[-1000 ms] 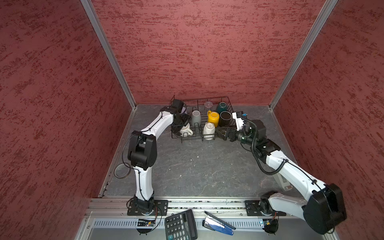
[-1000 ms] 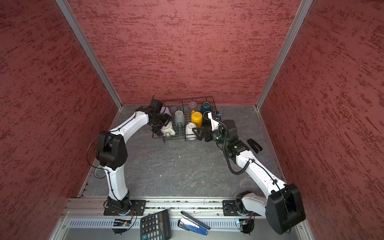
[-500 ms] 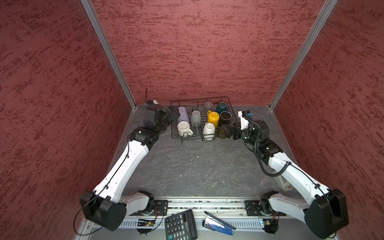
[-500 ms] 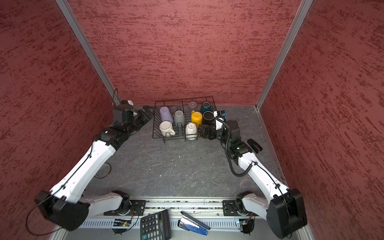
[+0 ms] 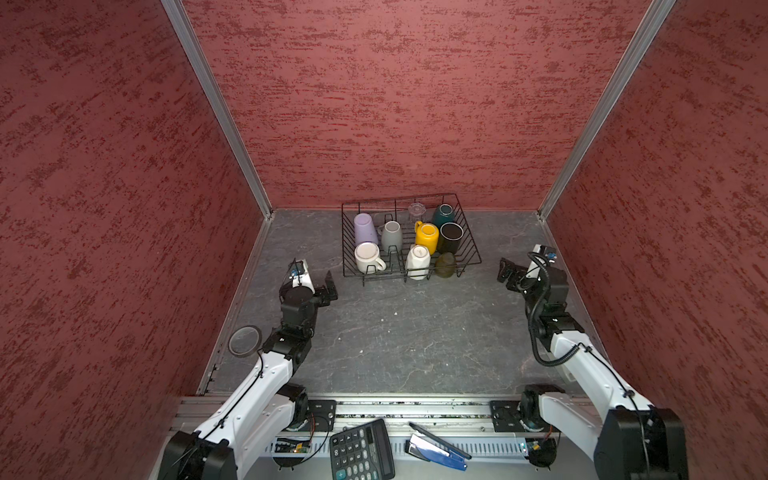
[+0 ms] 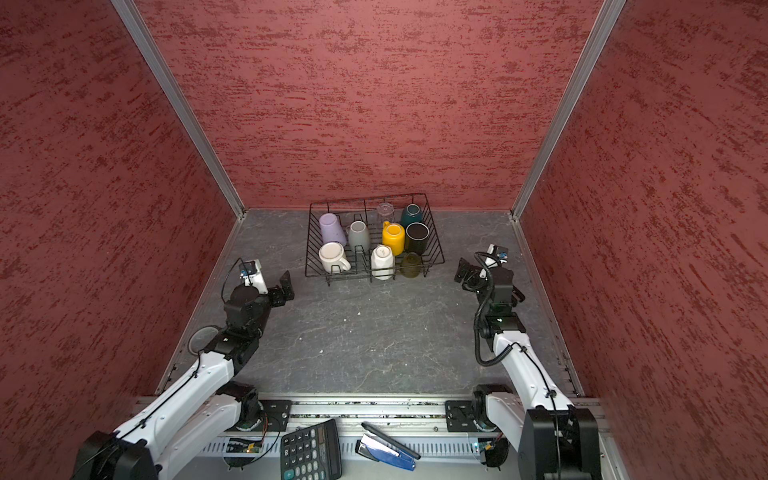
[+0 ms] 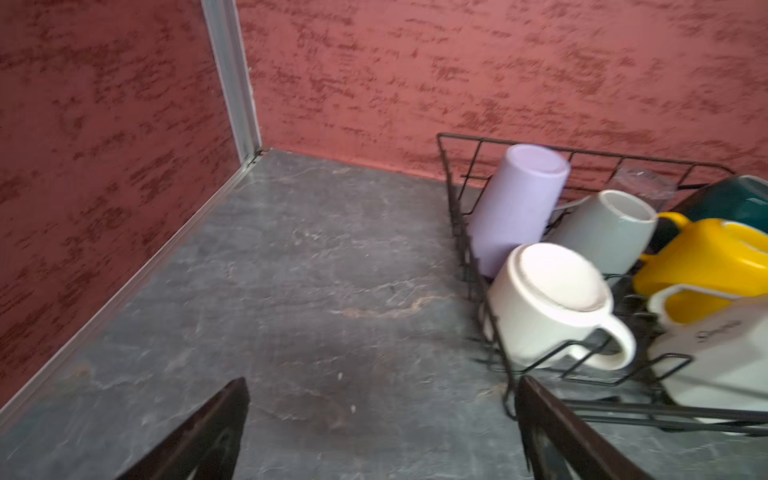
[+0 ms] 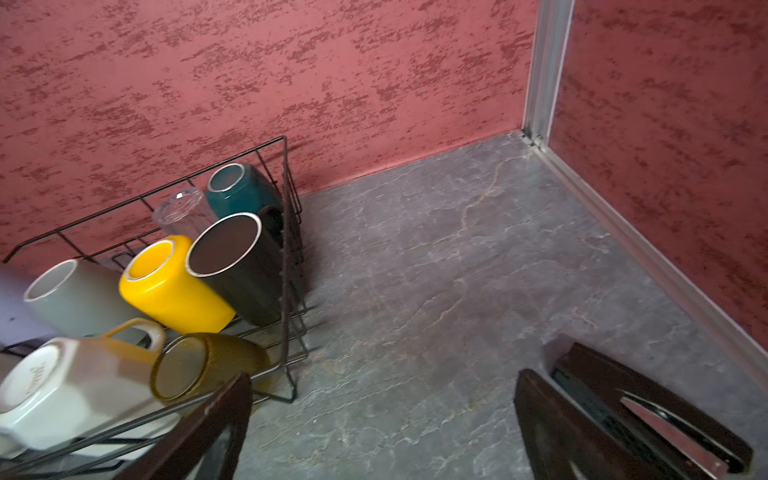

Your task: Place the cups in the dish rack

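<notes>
I see the cups (image 5: 427, 237) lying in the rack (image 5: 468, 239), far centre. My left gripper (image 7: 382, 386) gapes wide and empty near-left of it. My right gripper (image 8: 384, 376) does likewise to its right.

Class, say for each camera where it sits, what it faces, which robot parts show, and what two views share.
Both top views: high above the near edge, looking down on the dish rack; both arms, left gripper, right gripper.
Left wrist: on left arm, facing rack's left end; fingers show.
Right wrist: on right arm, facing its right end; fingers show.
Wrist views share the yellow mug.
</notes>
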